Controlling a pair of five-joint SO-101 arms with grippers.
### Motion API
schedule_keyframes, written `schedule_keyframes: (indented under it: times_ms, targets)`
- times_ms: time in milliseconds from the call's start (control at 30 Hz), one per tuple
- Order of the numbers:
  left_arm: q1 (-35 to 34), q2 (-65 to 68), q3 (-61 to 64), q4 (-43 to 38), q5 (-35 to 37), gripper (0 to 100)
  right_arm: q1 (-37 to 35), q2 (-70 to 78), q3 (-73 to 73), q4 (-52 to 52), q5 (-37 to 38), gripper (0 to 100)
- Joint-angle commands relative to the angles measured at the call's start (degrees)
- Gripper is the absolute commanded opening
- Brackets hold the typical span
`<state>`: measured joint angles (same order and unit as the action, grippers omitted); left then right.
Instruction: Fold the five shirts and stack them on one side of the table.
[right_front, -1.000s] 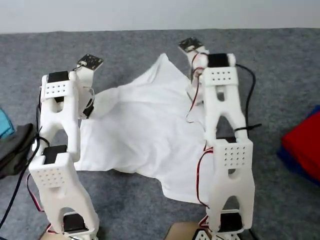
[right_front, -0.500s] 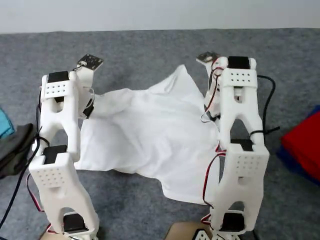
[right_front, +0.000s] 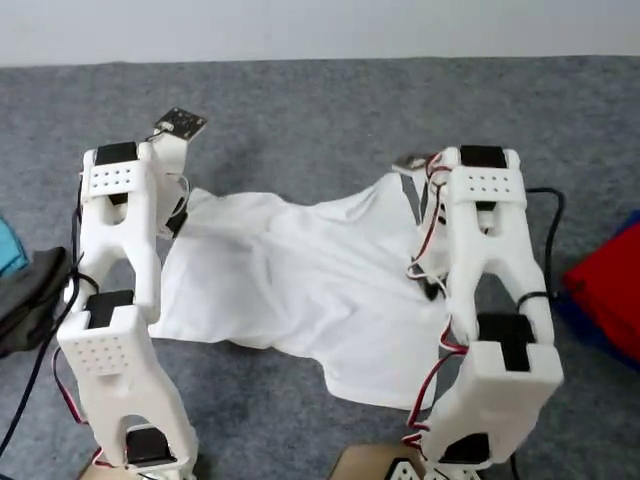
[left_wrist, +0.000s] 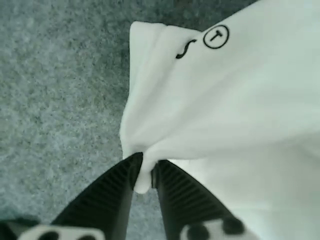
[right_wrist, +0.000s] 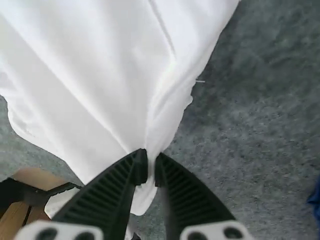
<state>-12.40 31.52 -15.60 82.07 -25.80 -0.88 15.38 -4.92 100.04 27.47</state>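
Shirt (right_front: 300, 280): white, spread rumpled on the grey table (right_front: 300, 100) between both arms.
Left gripper (left_wrist: 144, 172): clenched on a bunched shirt edge.
Right gripper (right_wrist: 150, 167): pinching the shirt's opposite edge.

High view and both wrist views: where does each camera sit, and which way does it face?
High view: above, behind the robot, looking down on table and white shirt; both arms show.
Left wrist view: on that wrist, looking along left gripper, shut on shirt.
Right wrist view: likewise, along right gripper.
Shared: the shirt.
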Motion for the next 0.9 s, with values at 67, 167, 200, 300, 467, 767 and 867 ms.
schedule_keyframes:
  times_ms: [67, 167, 200, 300, 467, 767, 867]
  targets:
    - [0.5, -1.2, -0.6, -0.7, -0.6, 1, 0.5, -4.0, -3.0, -1.0, 0.1, 16.1]
    - [0.5, -1.2, -0.6, -0.7, -0.6, 1, 0.4, -4.0, -6.2, -3.5, -2.5, 25.6]
    - [0.5, -1.2, -0.6, -0.7, -0.6, 1, 0.3, -4.0, -7.1, -5.1, -3.0, 26.8]
    - [0.5, -1.2, -0.6, -0.8, -0.6, 1, -0.1, -3.9, -8.5, -12.9, -3.5, 26.8]
    - [0.5, -1.1, -0.6, -0.8, -0.6, 1, -3.1, -0.9, -8.5, -28.1, -3.5, 26.7]
    - [0.4, -1.1, -0.6, -0.8, -0.6, 1, -7.1, 16.9, -15.7, -40.6, -3.5, 26.7]
    - [0.4, -1.1, -0.6, -0.8, -0.7, 1, -6.8, 24.2, -23.4, -40.9, -3.5, 26.7]
